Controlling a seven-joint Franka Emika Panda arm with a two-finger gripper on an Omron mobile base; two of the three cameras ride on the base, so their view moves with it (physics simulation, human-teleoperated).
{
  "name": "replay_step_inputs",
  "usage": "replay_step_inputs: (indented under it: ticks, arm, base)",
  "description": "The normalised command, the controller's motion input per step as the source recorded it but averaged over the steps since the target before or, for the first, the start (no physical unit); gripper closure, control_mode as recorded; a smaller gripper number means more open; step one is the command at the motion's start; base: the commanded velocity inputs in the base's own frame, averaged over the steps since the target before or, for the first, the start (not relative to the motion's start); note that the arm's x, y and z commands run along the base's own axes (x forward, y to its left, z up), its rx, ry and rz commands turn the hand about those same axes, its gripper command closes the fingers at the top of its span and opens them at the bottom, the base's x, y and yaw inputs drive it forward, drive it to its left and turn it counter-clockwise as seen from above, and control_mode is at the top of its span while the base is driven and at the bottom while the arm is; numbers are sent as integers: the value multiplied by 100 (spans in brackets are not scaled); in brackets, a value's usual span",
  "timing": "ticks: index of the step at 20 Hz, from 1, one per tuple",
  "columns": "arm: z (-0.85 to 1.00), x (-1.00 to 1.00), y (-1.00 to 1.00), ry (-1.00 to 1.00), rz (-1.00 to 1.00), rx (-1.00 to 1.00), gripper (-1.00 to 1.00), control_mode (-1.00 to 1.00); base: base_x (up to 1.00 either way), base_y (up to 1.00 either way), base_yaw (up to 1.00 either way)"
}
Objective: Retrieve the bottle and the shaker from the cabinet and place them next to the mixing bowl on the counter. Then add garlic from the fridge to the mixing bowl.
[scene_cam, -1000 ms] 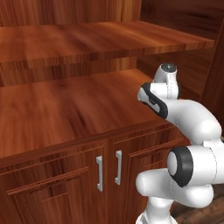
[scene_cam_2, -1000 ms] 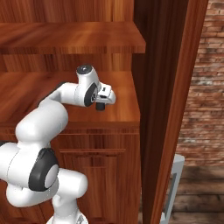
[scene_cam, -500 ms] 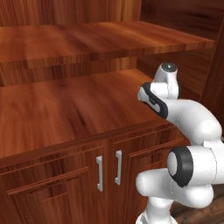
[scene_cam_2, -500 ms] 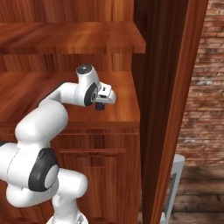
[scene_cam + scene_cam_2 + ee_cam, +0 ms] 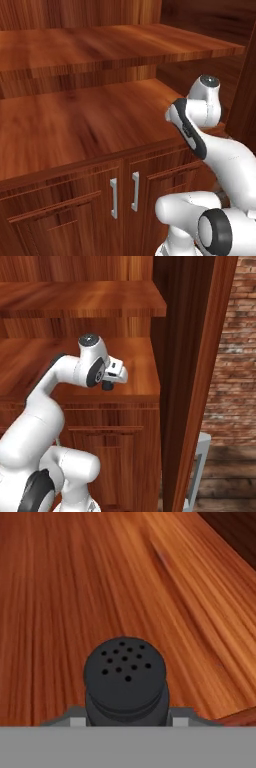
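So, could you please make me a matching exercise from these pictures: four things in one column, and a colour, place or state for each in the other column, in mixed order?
Column one:
1. shaker
2. bar handles
3. brick wall
4. end effector

Column two:
A. silver, upright on the doors of the cabinet
B. closed on a thing that it holds
C. black, with small holes in its top
D. to the right of the cabinet

Pairs: 1-C, 2-A, 3-D, 4-B
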Motion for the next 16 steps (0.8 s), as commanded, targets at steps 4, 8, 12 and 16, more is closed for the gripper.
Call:
replay_step_inputs:
  ticks: [4, 8, 12, 16]
  arm:
    - [59, -100, 11, 0, 0, 2, 100, -100]
    - [85, -100, 18, 1, 0, 0, 100, -100]
    - [71, -100, 37, 2, 0, 0, 100, -100]
    - [37, -95, 61, -6, 0, 0, 100, -100]
  base:
    - [0, 0, 0]
    - [0, 0, 0]
    - [0, 0, 0]
    - [0, 0, 0]
